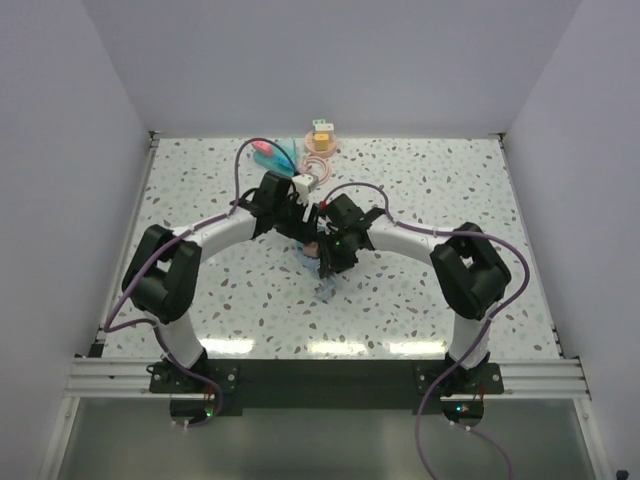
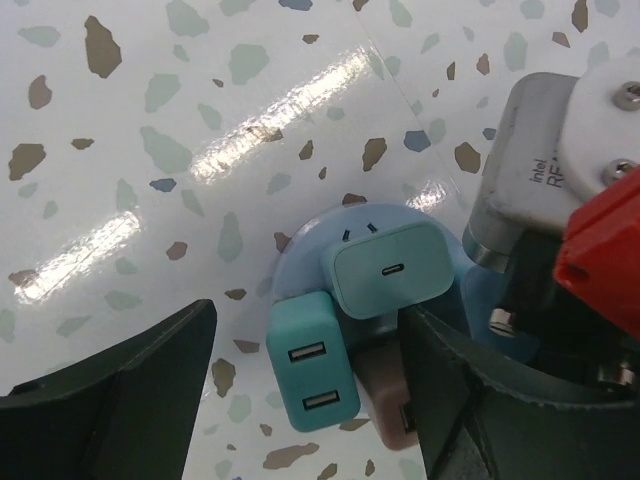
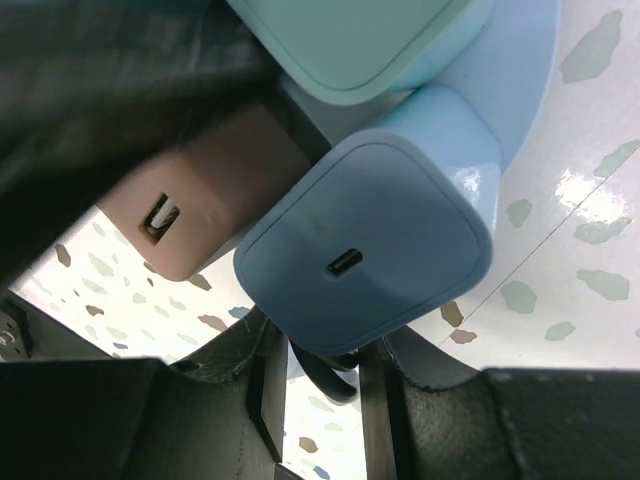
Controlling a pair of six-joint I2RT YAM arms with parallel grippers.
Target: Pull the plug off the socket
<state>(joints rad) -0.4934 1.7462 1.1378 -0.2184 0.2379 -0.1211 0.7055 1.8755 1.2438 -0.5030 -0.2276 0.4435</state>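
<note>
Black plastic fingers of the right gripper (image 3: 322, 372) fill the bottom of the right wrist view, drawn close with only a narrow slot between them. I cannot tell whether they pinch anything. Just above their tips sits the glossy pale-blue square plug with one oval port (image 3: 365, 250), its lower corner dipping toward the slot. It is seated in the round light-blue socket base (image 3: 525, 70).

Crowded beside it are a pinkish-brown charger with a single port (image 3: 200, 200) and, in the left wrist view, a mint-green charger (image 2: 390, 270) and a teal two-port charger (image 2: 312, 372).

The left gripper (image 2: 308, 335) is spread wide around this cluster. Its right-hand finger lies against the base side, its left-hand finger well apart, so it holds nothing.

**Risks, as I judge them:**
- The base looks loose on the speckled terrazzo table (image 1: 420, 300). With the left claw unclenched, a pull may lift the whole socket.
- A pinch on one slick corner could slip.
- Fingers could catch the pinkish-brown neighbour.

**Writing:** "intel REA…", cut off, on the silver camera housing (image 2: 530, 160) at upper right. No charger brand is readable.

Near the table's far edge, top centre of the overhead view, mint-green, white and yellow-orange blocks on a round peach-pink base rest well apart.
</note>
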